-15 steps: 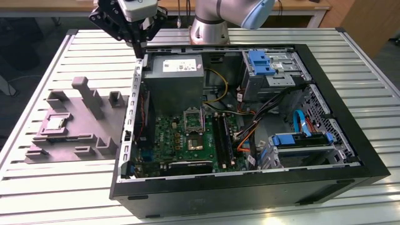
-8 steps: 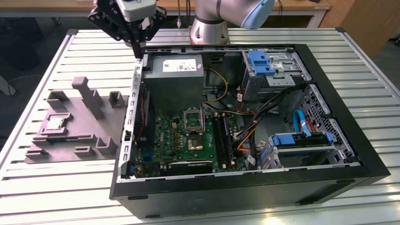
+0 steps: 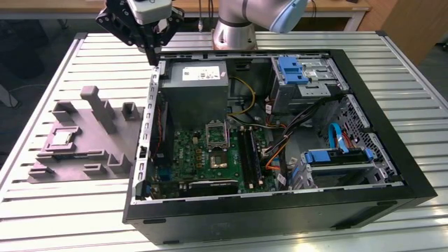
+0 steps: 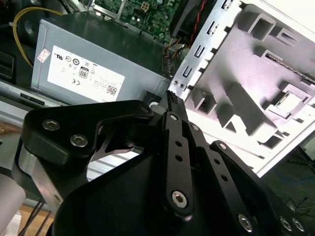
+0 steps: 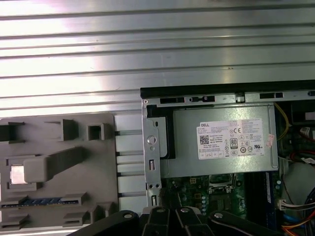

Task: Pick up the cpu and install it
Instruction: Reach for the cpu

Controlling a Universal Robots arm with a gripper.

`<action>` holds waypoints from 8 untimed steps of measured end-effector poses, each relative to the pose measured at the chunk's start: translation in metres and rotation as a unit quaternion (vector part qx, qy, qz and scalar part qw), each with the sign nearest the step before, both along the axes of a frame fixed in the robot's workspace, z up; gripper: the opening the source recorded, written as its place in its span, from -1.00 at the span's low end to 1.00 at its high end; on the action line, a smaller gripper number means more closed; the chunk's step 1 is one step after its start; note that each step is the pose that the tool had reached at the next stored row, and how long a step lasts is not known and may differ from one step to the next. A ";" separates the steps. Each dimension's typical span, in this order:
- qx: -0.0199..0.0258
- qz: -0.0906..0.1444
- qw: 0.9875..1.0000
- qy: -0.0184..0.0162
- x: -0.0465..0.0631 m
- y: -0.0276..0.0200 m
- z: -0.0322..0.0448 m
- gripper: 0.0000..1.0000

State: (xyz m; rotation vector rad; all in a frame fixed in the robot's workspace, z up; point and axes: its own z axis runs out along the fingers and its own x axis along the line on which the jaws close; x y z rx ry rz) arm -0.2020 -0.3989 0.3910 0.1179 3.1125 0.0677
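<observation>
Gripper point(image 3: 151, 52) fingers pressed together, nothing between them. It hangs above the corner of the open computer case point(image 3: 392, 173), by the grey power supply point(image 3: 199, 89), near the counter point(image 3: 70, 210) edge where the arm base stands. The cpu point(image 3: 62, 137) lies flat in a recess of the grey tray point(image 3: 81, 157). The tray is on the counter just beside the case, on the exterior view's left, well apart from the gripper. The metal-framed socket point(image 3: 217, 137) is on the green board inside the case.

Bright, even overhead light — glare streaks the ribbed table point(image 5: 147, 49); the grey tray point(image 4: 256, 64) washes near-white in the second wrist view, the black pincer point(image 4: 172, 98) dark.
</observation>
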 end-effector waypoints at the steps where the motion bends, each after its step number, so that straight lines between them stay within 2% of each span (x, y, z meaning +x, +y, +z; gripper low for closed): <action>1: 0.000 0.000 1.000 0.000 -0.001 0.0000 0.0000 -0.79; 8: 0.000 0.000 1.000 0.000 -0.004 0.0000 -0.0001 -0.79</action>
